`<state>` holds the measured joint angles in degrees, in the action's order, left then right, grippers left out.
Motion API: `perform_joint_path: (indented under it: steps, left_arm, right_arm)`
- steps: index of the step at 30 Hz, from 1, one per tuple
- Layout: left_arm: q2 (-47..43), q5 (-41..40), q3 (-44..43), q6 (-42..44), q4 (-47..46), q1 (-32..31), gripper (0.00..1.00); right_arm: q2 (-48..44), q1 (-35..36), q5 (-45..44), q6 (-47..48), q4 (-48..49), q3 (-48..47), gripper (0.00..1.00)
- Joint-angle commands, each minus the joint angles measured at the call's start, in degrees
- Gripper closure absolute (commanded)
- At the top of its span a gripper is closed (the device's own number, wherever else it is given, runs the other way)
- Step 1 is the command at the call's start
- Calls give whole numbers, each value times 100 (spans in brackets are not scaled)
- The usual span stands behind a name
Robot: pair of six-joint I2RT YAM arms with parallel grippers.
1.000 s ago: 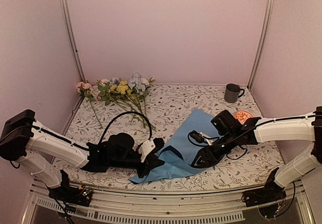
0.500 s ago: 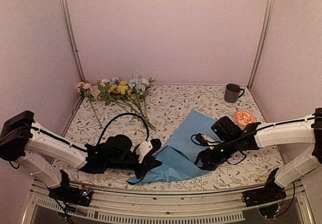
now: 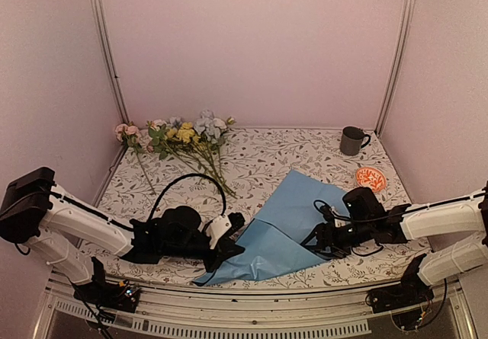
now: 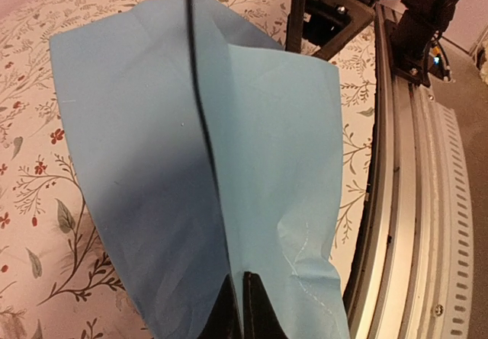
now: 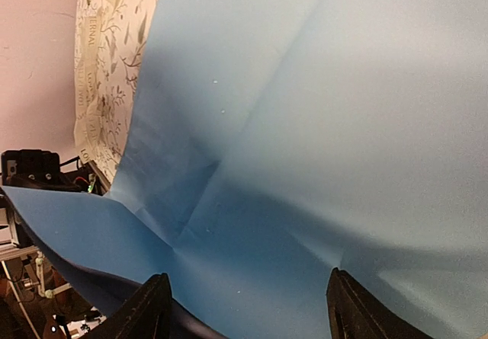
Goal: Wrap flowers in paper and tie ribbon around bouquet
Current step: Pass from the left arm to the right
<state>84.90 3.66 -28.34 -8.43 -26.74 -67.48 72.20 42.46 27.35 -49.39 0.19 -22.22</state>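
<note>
The paper (image 3: 286,221) lies light blue face up, spread across the middle and right of the table. My left gripper (image 3: 231,249) is shut on a raised fold at its near left edge; in the left wrist view the jaws (image 4: 242,308) pinch that fold of paper (image 4: 145,126). My right gripper (image 3: 320,241) is low at the sheet's right edge, open. In the right wrist view its fingers (image 5: 152,308) stand wide apart over the paper (image 5: 305,126), gripping nothing. The flowers (image 3: 183,135) lie at the back left.
A grey mug (image 3: 351,140) stands at the back right, with an orange patterned disc (image 3: 370,177) in front of it. A black cable (image 3: 191,177) loops above the left arm. The metal frame rail (image 4: 412,202) runs close along the paper's near edge.
My right gripper has pulled back to the right and opened wider, letting the paper go. The sheet has spread out flatter. The left gripper has kept its hold, shifting slightly.
</note>
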Motion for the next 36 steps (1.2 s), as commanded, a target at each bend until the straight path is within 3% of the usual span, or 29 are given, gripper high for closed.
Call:
perform_joint_path:
  steps: [1, 4, 12, 17, 21, 23, 27, 33, 36]
  left_arm:
    - [80, 1, 43, -1, -69, -10, 100]
    - [58, 50, 68, 6, -91, -5, 100]
    - [-158, 218, 225, -16, -199, -9, 100]
    - [-268, 134, 329, -3, -134, -8, 100]
    - [-394, 51, 422, 56, -88, 0, 100]
    - [-430, 45, 447, 69, -86, 3, 100]
    - [-414, 97, 450, 39, -138, -2, 100]
    - [-363, 110, 430, 68, -204, -1, 100]
    - [-383, 153, 449, 73, -206, -1, 100]
  right_arm:
    - [-221, -51, 404, -16, 144, -158, 29]
    - [-299, -53, 730, 966, -545, -688, 33]
    - [-366, -229, 300, 2617, -2787, -1910, 50]
    - [-343, -233, 382, 3359, -3592, -2399, 50]
    - [-116, -301, -130, 4042, -4185, -3009, 42]
    - [38, -349, 298, 4268, -4183, -3370, 37]
    - [38, -321, -7, 5795, -4206, -3858, 28]
    - [-732, -326, 101, 9050, -3665, -2306, 20]
    - [-1070, -331, -49, 9493, -3665, -1948, 19]
